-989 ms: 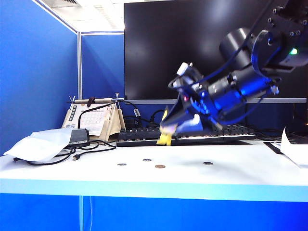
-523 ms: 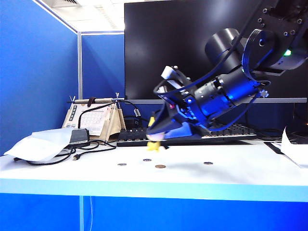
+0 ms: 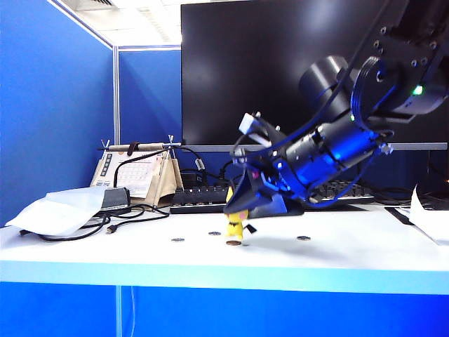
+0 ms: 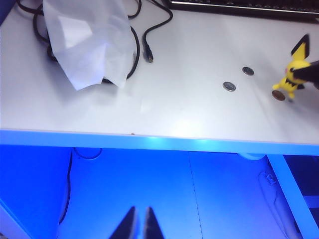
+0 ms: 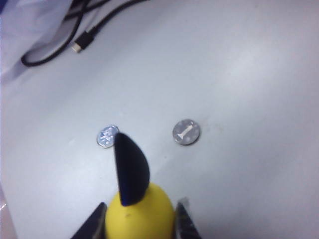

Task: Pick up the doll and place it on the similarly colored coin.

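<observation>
Left edge of the desk in my exterior view: white bag (image 3: 59,208) lying on a black cable (image 3: 130,216), desk calendar (image 3: 140,175) behind it, keyboard (image 3: 203,199) along the back under the big monitor (image 3: 280,70). On the white table (image 3: 84,249), a silver coin (image 3: 177,240), then another silver coin (image 3: 214,233) a bit further back. Next the doll (image 3: 235,223), upright, its feet right at the golden-brown coin (image 3: 233,243); I can't tell if it's touching or just above. Right gripper (image 3: 242,210) is clamped on the doll's head; in the right wrist view both fingers (image 5: 94,224) press its yellow sides. A third silver coin (image 3: 303,238) lies right of that. Left gripper (image 4: 139,224) is parked off the table's front edge, a little above its level, fingertips together, holding nothing.
</observation>
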`<state>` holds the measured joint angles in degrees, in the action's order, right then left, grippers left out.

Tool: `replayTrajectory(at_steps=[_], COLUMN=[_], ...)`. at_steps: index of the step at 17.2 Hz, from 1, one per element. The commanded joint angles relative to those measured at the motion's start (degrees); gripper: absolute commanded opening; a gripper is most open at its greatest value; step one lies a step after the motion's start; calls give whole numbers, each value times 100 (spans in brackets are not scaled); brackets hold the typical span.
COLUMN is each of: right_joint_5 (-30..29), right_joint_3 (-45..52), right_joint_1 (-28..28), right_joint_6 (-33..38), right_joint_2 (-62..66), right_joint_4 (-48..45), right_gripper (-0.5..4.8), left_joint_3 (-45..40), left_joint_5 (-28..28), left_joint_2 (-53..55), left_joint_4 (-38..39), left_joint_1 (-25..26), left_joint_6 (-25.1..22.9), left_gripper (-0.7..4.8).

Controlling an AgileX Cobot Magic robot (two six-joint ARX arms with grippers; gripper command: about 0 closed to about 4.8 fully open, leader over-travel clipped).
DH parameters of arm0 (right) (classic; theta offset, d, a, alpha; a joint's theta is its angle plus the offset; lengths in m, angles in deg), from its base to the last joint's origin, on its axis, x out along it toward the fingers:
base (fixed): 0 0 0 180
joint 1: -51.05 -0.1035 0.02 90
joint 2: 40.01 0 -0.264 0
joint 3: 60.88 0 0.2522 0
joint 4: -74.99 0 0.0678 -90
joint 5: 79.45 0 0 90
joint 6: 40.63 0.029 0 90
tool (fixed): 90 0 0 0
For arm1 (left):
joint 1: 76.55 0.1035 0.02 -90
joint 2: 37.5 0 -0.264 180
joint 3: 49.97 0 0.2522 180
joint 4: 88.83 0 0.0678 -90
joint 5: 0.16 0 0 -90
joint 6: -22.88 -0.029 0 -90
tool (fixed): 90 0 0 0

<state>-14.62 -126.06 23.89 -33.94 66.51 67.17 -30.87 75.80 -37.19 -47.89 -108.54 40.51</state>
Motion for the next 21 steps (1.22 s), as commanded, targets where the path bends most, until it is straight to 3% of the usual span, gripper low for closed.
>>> replayTrajectory(at_steps=[1, 8, 10, 21], right_joint_5=[85, 98, 105, 162], right_joint_3=[-13, -11, -11, -13], right_joint_1=[-9, -9, -9, -9], right_joint_6=[-72, -74, -74, -76], right_joint_2=[55, 61, 66, 70], right_joint_4=[-133, -63, 0, 72], right_gripper=[103, 119, 247, 289], left_joint_3=[-4, -4, -4, -4], left_joint_5=[-9, -11, -11, -11], left_joint_2=[-2, -2, -2, -2], left_joint_4=[-26, -26, -26, -26], left_joint_1=[4, 4, 4, 4], left_joint_6=[-7, -7, -7, -7], left_gripper=[30, 30, 30, 30])
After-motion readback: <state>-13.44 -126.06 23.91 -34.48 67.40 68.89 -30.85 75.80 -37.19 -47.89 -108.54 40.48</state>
